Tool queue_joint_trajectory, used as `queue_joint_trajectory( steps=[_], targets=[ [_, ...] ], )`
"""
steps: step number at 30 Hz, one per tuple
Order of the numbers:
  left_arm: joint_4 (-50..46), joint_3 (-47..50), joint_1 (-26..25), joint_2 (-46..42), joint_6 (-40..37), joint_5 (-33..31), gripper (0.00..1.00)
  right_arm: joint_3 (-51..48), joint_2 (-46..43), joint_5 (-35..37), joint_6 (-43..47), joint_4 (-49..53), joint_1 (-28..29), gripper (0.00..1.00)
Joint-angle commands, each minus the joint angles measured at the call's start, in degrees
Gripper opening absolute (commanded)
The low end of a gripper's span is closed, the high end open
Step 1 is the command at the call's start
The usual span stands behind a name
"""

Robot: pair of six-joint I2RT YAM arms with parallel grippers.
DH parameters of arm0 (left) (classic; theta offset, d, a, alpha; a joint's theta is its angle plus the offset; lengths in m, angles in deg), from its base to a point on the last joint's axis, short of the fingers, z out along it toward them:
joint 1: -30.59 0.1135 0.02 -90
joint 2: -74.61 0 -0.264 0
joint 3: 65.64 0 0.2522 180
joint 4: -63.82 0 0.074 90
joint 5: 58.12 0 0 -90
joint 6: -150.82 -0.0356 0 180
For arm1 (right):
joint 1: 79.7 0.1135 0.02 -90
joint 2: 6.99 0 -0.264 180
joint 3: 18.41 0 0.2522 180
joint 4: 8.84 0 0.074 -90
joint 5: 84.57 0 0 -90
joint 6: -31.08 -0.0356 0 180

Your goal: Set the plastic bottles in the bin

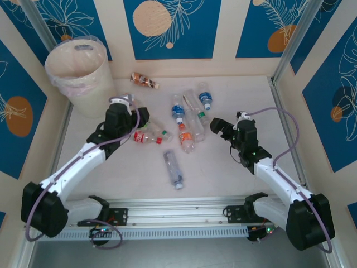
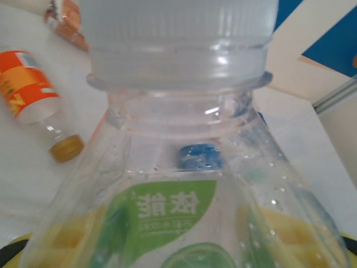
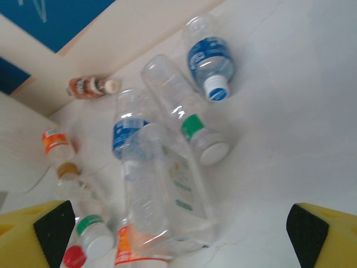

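My left gripper (image 1: 129, 109) is shut on a clear plastic bottle (image 2: 178, 184) with a green label and a white cap, lifted just right of the bin (image 1: 78, 70). The bin is a cream bucket lined with a thin bag, at the back left. Several plastic bottles lie mid-table: a red-capped one (image 1: 148, 137), an orange-labelled one (image 1: 186, 137), two blue-labelled ones (image 1: 177, 110) (image 1: 204, 96), and a brown-labelled one (image 1: 144, 81) by the back wall. My right gripper (image 1: 220, 125) hangs open just right of this cluster, over bare tabletop.
A lone bottle (image 1: 173, 167) lies nearer the front rail. Patterned walls close in the table on three sides. A metal post (image 1: 290, 53) stands at the back right corner. Bare tabletop (image 3: 290, 139) lies under my right gripper's right side.
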Motion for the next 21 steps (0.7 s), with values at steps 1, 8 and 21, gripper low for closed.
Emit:
queue_joint_trajectory(
  steps=[1,8,21],
  targets=[
    [9.1,-3.84,1.39,2.2,-1.87,8.18,0.0,2.62,0.52,-7.5,1.5,-2.56,0.66,0.99],
    [8.99,-16.89,1.7,8.99,-9.32,18.12,0.0,5.28,1.09,-14.67,4.14,-4.14,2.33,0.99],
    [-2.91,-39.15,4.57,15.92,-31.19,-5.6,0.0,9.33,2.26,-10.8,7.78,-0.71,6.96,1.0]
  ],
)
